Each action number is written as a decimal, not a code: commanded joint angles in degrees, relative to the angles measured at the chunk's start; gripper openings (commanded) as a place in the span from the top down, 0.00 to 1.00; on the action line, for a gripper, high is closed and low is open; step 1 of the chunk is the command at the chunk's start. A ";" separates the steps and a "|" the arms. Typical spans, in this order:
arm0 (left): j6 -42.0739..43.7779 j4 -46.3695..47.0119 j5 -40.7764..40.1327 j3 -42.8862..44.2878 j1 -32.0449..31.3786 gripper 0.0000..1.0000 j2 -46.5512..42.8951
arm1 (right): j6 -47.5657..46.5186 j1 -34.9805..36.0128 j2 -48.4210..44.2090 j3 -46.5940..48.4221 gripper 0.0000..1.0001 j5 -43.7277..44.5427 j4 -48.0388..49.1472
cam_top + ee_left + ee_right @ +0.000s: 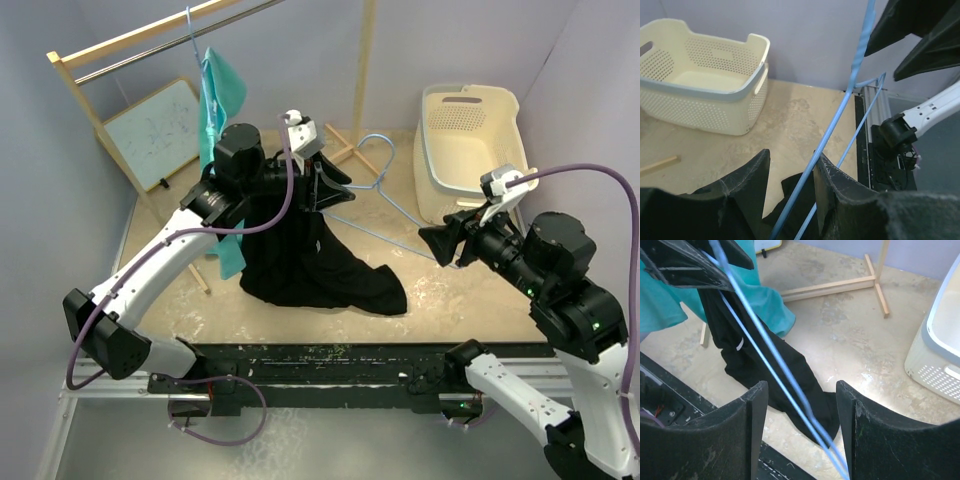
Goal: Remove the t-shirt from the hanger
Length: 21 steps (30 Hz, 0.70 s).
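The black t-shirt (320, 265) hangs in a bunch below my left gripper (335, 185), its lower part spread on the table. It also shows in the right wrist view (765, 360). The thin blue hanger (395, 210) slants from the shirt toward my right gripper (432, 243). In the left wrist view the hanger's wires (840, 117) pass between the open jaws of the left gripper (791, 160), against the right finger. In the right wrist view the blurred wires (765, 352) run between the wide-open jaws of the right gripper (800, 387) without touching.
A cream laundry basket (430, 150) stands at the back right, also in the left wrist view (715, 92). A teal shirt (220, 100) hangs from the wooden rack (150, 35) at the back left. A whiteboard (155, 130) leans there. The rack's wooden foot (840, 287) lies on the floor.
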 commanded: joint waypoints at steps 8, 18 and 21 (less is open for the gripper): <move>-6.14 10.56 9.96 1.37 -0.17 1.00 -1.66 | -2.68 -0.09 0.24 -1.70 0.54 -7.41 2.63; -9.85 14.57 4.85 0.89 -0.14 1.00 -0.19 | -1.23 -0.09 1.67 0.36 1.00 -2.30 -0.64; -8.61 12.58 -0.65 0.32 -0.17 0.66 -0.52 | -0.22 -0.09 1.43 2.40 1.00 2.34 -2.36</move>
